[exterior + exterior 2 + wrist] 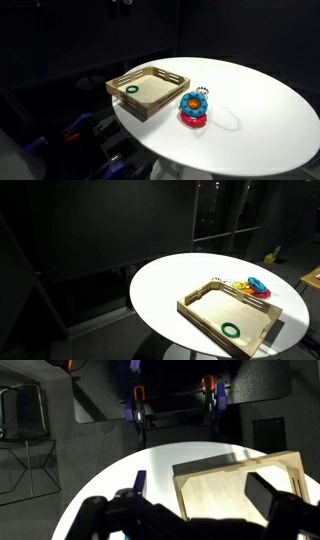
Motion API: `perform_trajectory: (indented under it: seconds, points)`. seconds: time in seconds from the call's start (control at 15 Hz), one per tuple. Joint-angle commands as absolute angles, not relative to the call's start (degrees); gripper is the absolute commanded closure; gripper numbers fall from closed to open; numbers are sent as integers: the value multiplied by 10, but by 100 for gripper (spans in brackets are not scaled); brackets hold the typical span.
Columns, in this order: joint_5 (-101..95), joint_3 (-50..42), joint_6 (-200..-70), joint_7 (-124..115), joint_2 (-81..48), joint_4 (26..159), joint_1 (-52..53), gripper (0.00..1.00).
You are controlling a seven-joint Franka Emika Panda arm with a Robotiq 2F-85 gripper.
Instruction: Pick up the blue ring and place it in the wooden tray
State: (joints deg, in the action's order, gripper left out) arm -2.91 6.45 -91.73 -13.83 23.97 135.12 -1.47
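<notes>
The blue ring (191, 103) lies on top of the larger red ring (194, 120) on the white round table, just beside the wooden tray (160, 100). Both exterior views show it (258, 282). The tray (205, 305) holds a thin dark green ring (130, 87) in one corner. In the wrist view my gripper (185, 502) is open and empty, its dark fingers spread above the tray's pale base (215, 485). The blue ring is just in sight at the bottom edge of the wrist view. My gripper shows faintly at the top edge of the first exterior view, but not in the second.
A small multicoloured toy (203, 92) lies behind the rings. The white table (265, 110) has a rounded edge near the tray. The surroundings are dark; clamps and stands (138, 405) stand beyond the table in the wrist view.
</notes>
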Motion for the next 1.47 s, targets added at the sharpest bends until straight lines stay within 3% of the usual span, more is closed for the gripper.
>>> perform_trajectory:
  seconds: [0.0,0.87,1.4]
  points:
    - [-31,58,-916,-140,239,1350,-7,0]
    - [-29,46,-974,-216,160,1260,-28,0]
    - [-27,5,-1092,-251,68,1213,-48,0]
